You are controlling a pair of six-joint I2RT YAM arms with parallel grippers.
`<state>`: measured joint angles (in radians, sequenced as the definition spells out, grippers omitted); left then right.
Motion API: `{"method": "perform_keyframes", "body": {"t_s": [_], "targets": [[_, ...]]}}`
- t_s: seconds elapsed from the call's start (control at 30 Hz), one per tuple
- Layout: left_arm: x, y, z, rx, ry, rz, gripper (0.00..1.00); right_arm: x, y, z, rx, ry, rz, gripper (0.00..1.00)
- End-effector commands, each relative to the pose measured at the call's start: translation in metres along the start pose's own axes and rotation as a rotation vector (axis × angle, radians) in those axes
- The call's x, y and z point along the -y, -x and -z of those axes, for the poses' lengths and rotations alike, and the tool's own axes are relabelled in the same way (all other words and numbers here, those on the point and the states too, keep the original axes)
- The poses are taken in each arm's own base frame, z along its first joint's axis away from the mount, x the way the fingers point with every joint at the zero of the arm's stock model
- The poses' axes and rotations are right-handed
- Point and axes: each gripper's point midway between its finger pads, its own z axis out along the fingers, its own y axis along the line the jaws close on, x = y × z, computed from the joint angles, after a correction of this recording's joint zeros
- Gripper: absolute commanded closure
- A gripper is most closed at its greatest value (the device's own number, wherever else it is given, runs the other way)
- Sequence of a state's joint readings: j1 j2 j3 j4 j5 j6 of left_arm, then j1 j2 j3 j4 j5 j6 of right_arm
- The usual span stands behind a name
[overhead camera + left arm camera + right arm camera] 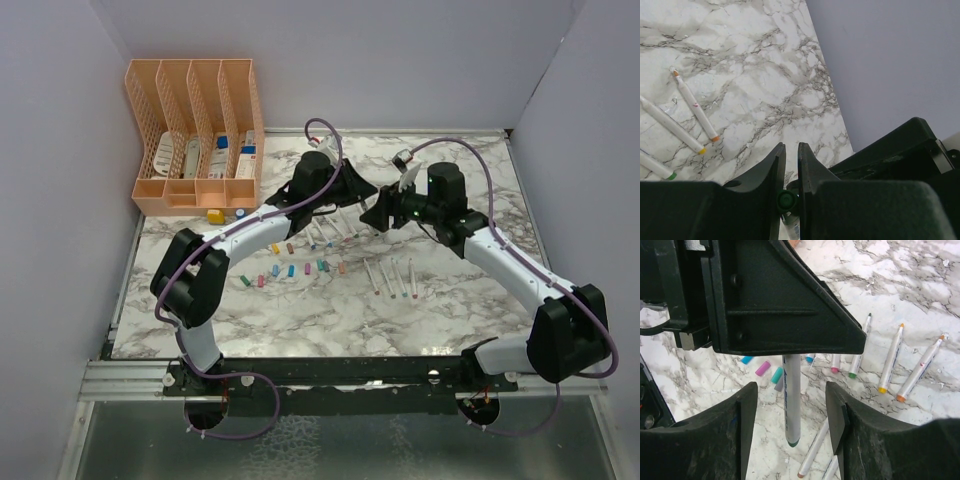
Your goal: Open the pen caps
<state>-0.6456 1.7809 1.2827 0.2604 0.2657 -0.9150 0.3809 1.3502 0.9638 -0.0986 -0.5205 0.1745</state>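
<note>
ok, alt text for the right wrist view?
A grey-white pen, green end toward the camera, is clamped in the left gripper and points between the open jaws of the right gripper. Beyond, more pens and loose caps lie on the marble table.

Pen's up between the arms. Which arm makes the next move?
Right, likely. The left end effector is shut on the pen and can only steady it; the right end effector is open, its fingers either side of the pen's free end, ready to close.
</note>
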Motion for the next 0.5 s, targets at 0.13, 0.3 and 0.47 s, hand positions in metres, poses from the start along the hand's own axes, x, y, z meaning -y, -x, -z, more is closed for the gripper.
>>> {"method": "perform_keyframes", "body": {"t_s": [0.13,0.3,0.47], "targets": [[0.0189,0.0045,-0.0007,0.013,-0.044,-0.022,1.00,-0.0016,0.0094,-0.0110,0.000,0.009,0.016,0.51],[0.0195,0.0039,-0.0028,0.010,-0.044,-0.022,1.00,-0.0008,0.0099,-0.0155,-0.005,0.008,0.014,0.80],[0.0145,0.0114,-0.0027,0.039,-0.002,-0.027,1.00,-0.0006,0.0073,-0.0109,-0.007,-0.006,0.008,0.99]]}}
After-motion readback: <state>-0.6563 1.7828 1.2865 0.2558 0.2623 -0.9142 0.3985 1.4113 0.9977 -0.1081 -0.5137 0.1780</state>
